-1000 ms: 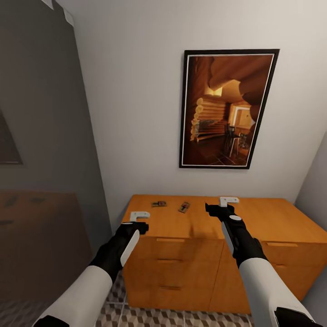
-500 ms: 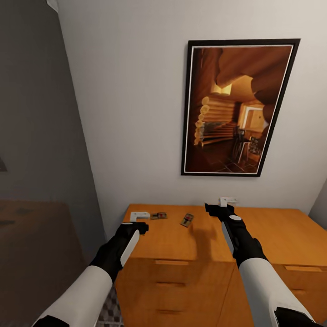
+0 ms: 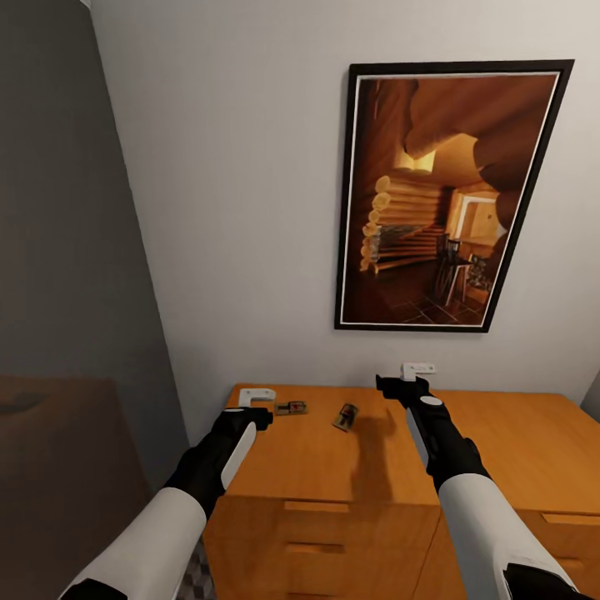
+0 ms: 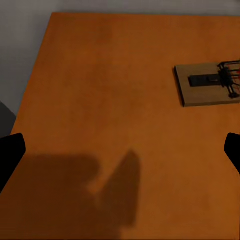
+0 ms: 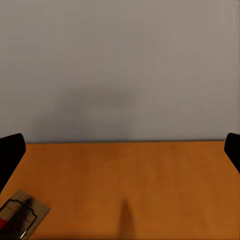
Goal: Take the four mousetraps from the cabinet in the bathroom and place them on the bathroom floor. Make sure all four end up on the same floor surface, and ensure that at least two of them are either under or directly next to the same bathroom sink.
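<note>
Two mousetraps lie on the flat top of the orange-brown cabinet (image 3: pixel 317 454), near the wall: one (image 3: pixel 291 407) at the left and one (image 3: pixel 346 416) further right. My left gripper (image 3: pixel 256 397) hovers open over the cabinet's left end, beside the left mousetrap (image 4: pixel 210 84), with nothing between its fingers (image 4: pixel 10 157). My right gripper (image 3: pixel 417 369) is open above the back of the cabinet top, facing the wall. A mousetrap (image 5: pixel 17 216) lies off to one side of it, close to one finger (image 5: pixel 11 152). A sliver of the patterned floor (image 3: pixel 196 577) shows beside the cabinet.
A large framed picture (image 3: pixel 450 196) hangs on the white wall above the cabinet. A grey wall (image 3: pixel 67 208) stands to the left, with a dim brown surface (image 3: pixel 58 467) below it. Drawer fronts (image 3: pixel 321 546) face me.
The whole view has shifted: the cabinet and the picture have grown nearer and larger. Both grippers, still open, now hang over the cabinet top closer to the mousetraps.
</note>
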Robot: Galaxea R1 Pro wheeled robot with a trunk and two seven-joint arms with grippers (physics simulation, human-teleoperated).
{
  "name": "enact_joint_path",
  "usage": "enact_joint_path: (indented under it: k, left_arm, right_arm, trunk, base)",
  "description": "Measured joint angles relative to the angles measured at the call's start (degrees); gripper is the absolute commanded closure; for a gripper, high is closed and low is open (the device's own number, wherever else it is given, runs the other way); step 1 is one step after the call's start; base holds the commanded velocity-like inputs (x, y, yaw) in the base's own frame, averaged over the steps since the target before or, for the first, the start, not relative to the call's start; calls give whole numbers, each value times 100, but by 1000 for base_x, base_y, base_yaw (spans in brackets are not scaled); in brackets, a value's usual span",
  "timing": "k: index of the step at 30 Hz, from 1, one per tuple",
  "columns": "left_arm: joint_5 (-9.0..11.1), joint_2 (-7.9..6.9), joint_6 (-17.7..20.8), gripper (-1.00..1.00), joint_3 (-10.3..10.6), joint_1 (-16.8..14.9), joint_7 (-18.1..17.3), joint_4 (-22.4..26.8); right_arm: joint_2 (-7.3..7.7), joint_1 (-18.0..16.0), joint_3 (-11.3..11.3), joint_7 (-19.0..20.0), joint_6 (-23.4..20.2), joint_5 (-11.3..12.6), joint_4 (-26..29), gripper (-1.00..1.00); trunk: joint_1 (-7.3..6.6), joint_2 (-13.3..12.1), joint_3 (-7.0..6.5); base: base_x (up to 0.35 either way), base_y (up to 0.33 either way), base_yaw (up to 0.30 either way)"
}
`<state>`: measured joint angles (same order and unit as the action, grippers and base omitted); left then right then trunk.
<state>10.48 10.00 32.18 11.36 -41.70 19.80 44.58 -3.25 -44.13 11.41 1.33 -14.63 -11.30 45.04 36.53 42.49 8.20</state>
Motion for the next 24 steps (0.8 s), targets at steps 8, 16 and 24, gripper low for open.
enact_joint_path:
  k: [8,16,24]
  left_arm:
    - [0,0,0,-100,4,0,0,0]
    - [5,0,-1,-100,5,0,2,0]
    - [-1,0,1,-100,6,0,0,0]
  right_arm:
    - [-2,1,-5,2,0,0,-62,-100]
    - [-2,1,-9,3,0,-1,-96,-100]
    - [-2,-2,-10,3,1,0,-102,-100]
  trunk:
    - [0,0,0]
    - [0,0,0]
    - [-1,1,0]
  base:
    - [7,0,0]
    - [1,0,0]
    - [100,62,0]
